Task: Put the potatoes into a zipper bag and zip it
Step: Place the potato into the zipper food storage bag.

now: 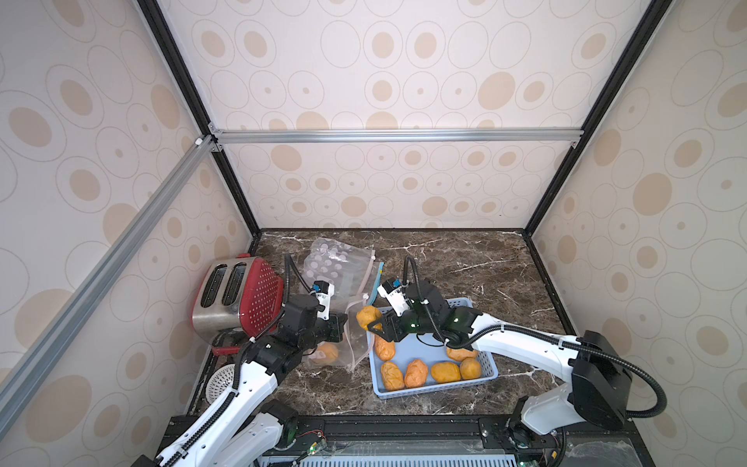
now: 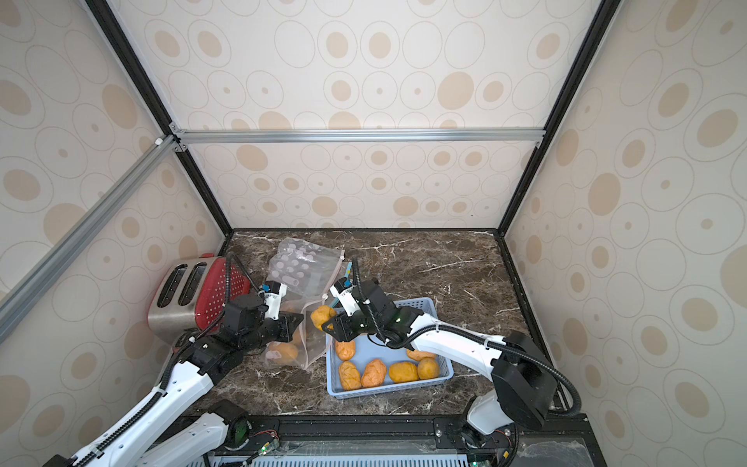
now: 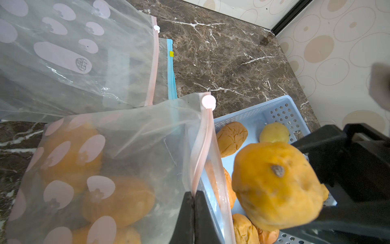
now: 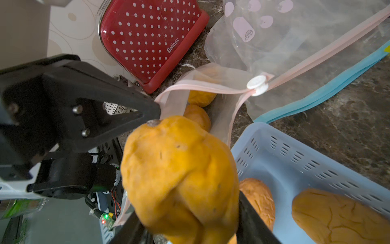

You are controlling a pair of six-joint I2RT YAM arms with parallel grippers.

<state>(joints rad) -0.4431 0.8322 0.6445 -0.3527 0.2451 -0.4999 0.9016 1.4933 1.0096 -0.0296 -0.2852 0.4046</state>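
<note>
My left gripper (image 3: 193, 193) is shut on the pink zip edge of the clear zipper bag (image 3: 137, 137) and holds its mouth up. The bag's white slider (image 3: 208, 101) sits at the far end of the zip. Several orange potatoes (image 3: 118, 198) lie inside the bag. My right gripper (image 4: 190, 228) is shut on one wrinkly orange potato (image 4: 179, 173), lifted just in front of the bag's open mouth (image 4: 202, 84). In both top views this potato (image 1: 368, 317) (image 2: 322, 316) hangs between the bag and the blue basket (image 1: 424, 347). Several more potatoes (image 1: 416, 372) lie in the basket.
A red and steel toaster (image 1: 238, 297) stands at the left, close behind my left arm. A second, empty dotted bag (image 1: 335, 263) and a blue-zipped bag (image 1: 380, 275) lie behind the grippers. A white perforated strainer (image 1: 222, 380) sits at the front left edge.
</note>
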